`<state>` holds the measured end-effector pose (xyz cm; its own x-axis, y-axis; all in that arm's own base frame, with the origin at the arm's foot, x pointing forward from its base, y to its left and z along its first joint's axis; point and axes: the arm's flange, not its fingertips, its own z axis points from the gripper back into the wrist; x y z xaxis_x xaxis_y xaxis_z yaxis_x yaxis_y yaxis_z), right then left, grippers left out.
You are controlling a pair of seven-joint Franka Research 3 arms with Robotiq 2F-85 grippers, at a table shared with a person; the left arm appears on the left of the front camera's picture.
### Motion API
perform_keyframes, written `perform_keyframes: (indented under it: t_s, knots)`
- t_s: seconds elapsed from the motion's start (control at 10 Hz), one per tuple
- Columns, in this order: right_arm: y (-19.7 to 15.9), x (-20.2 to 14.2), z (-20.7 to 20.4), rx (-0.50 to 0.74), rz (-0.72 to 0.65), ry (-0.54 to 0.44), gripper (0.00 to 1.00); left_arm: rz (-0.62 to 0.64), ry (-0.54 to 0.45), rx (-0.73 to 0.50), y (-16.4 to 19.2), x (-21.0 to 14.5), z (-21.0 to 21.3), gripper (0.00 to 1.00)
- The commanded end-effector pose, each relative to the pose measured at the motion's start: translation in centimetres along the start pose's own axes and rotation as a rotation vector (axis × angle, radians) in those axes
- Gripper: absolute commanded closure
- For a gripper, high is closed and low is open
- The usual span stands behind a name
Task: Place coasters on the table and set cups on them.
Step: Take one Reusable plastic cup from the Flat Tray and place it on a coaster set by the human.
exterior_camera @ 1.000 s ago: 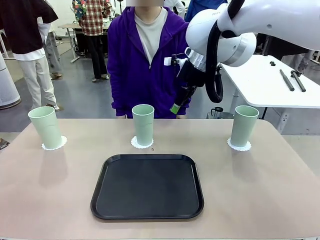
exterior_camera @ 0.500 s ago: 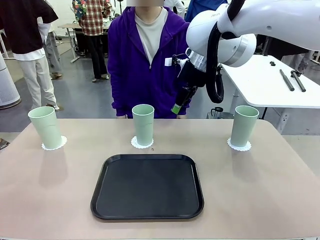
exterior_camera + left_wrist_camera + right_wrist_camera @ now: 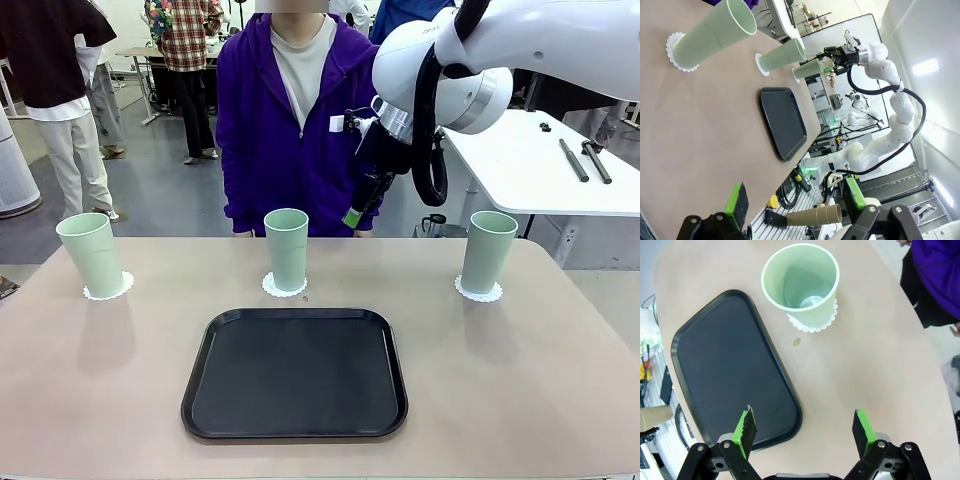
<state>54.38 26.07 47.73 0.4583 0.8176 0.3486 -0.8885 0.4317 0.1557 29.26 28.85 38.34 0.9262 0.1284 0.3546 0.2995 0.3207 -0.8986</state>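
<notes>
The right gripper (image 3: pixel 352 216) hangs in the air above the far edge of the table (image 3: pixel 520 400), just right of the middle cup, its green-padded fingers spread wide apart with nothing between them. In the right wrist view the two fingers (image 3: pixel 746 430) frame bare tabletop, with the near right corner of the black tray (image 3: pixel 725 375) beneath the left one. The left gripper (image 3: pixel 795 200) also stands with its jaws wide apart and empty, off the table's left side, looking across the tabletop.

Three pale mint-green cups stand upright in a row along the far part of the table, each on its own white scalloped coaster. The middle cup (image 3: pixel 287 249) sits on the middle coaster (image 3: pixel 271 288), just beyond the tray's far edge. The left cup (image 3: pixel 91 255) rests on the left coaster (image 3: pixel 120 289) near the table's left edge. The right cup (image 3: pixel 489 252) stands on the right coaster (image 3: pixel 478 294) toward the right edge.

The tray lies flat at the middle of the table, nearer than the cups. A person in a purple hoodie (image 3: pixel 270 130) stands at the far side.
</notes>
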Motion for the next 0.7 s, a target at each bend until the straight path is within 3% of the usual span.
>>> perform_keyframes:
  t_s: [0.0, 0.2, 0.3, 0.6]
  knots:
    - [0.0, -0.2, -0.1, 0.027, 0.014, -0.021, 0.00, -0.005, -0.007, -0.001, -0.2, -0.1, 0.1, 0.00]
    - [0.0, 0.0, 0.0, 0.000, 0.000, 0.000, 0.00, -0.005, -0.007, -0.001, -0.2, -0.1, 0.1, 0.00]
    - [1.0, -2.9, 2.3, -0.118, -0.102, 0.059, 0.00, -0.005, -0.007, -0.001, -0.2, -0.1, 0.1, 0.00]
    - [2.5, -9.7, 8.5, -0.209, -0.359, 0.162, 0.00, -0.005, -0.007, -0.001, -0.2, -0.1, 0.1, 0.00]
